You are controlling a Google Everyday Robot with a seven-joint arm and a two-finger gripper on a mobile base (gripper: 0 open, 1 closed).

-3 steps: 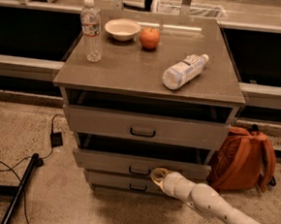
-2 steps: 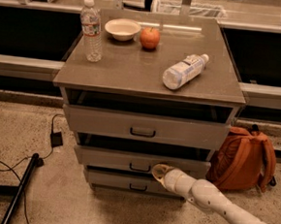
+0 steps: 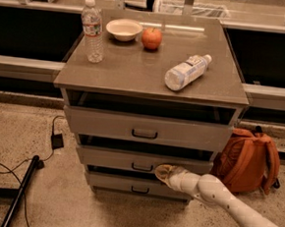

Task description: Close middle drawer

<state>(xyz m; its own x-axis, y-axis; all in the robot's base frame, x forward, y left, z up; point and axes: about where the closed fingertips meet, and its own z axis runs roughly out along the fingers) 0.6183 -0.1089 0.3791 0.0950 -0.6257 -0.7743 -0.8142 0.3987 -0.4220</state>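
The arm point(image 3: 233, 209) comes in from 5 o'clock and ends in the gripper point(image 3: 164, 172). It sits against the front of the middle drawer point(image 3: 104, 158), just at 3 o'clock of the pull point(image 3: 142, 167). The gripper is closed; it seems to hold nothing and only touches the panel.

The middle drawer is on the near face of the cabinet, between the bottom drawer point(image 3: 112, 182) and the top drawer point(image 3: 107, 124). A dark gap shows above its front, so it stands a little way out.

It looks like stiff grey metal on slides, so it should travel straight and not flex. Its contents are hidden, so its weight is a guess: probably light to moderate. Closing it needs no grip. A flat push on the low front, close to the pull, should do. A push far to one side might skew the box on its slides, and the smooth panel could let the contact slip.

A backpack point(image 3: 247, 160) stands on the floor at 3 o'clock of the cabinet, and a cable point(image 3: 0, 166) lies at 9 o'clock.

On the cabinet top point(image 3: 130, 75) a bottle point(image 3: 186, 72) lies on its side. Beyond it, towards 12 o'clock, are an apple point(image 3: 152, 38), a bowl point(image 3: 124, 29) and an upright bottle point(image 3: 93, 30).
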